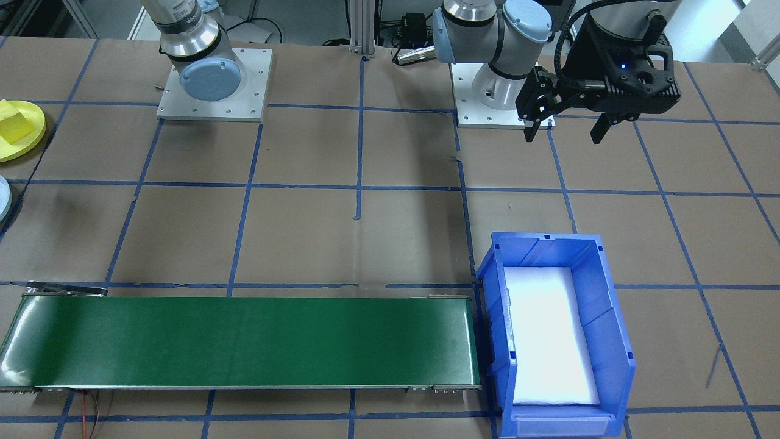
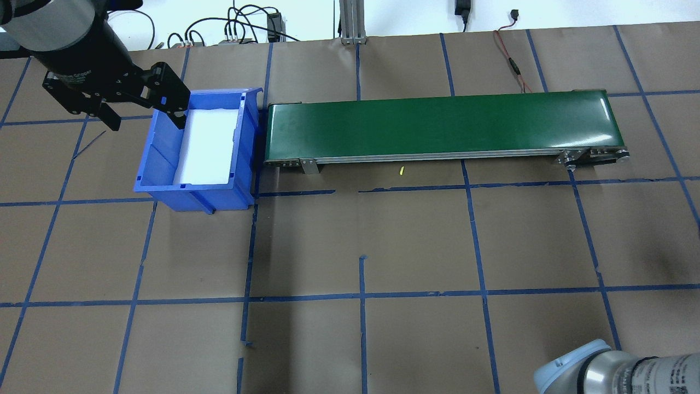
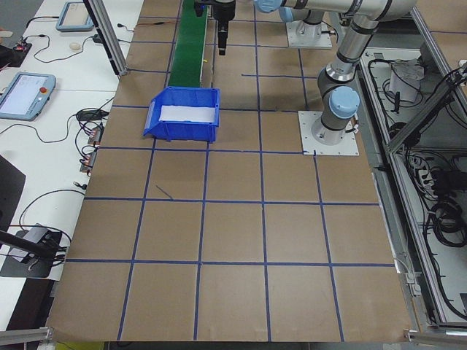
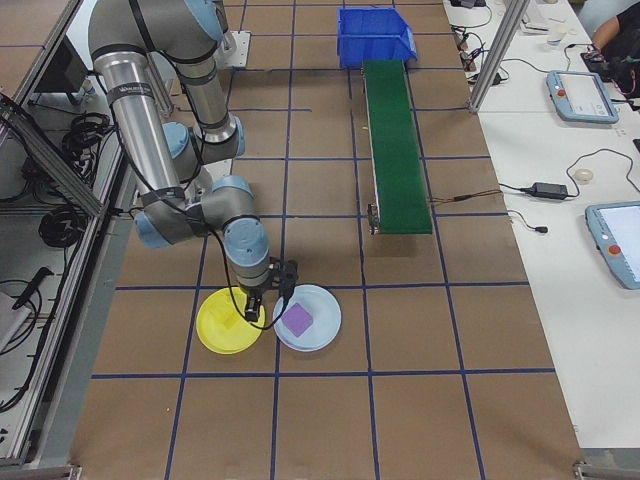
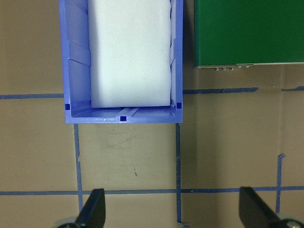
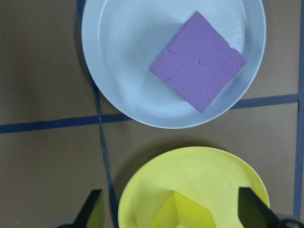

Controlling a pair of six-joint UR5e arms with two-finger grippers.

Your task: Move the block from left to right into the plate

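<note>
Right jaws (image 6: pixel 168 211) hanging spread, above yellow block (image 6: pixel 183 212) sitting in yellow plate (image 6: pixel 190 166); purple block (image 6: pixel 198 60) lying ahead; left jaws (image 5: pixel 171 213) spread, far off.

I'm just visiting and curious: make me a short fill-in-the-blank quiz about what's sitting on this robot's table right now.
1. The purple block lies in the pale ____ plate.
2. The yellow block lies in the ____ plate.
3. The blue bin stands at one end of the ____ conveyor belt.
4. The left gripper hangs with its fingers ____ and nothing between them.

Missing words: blue; yellow; green; open
</note>
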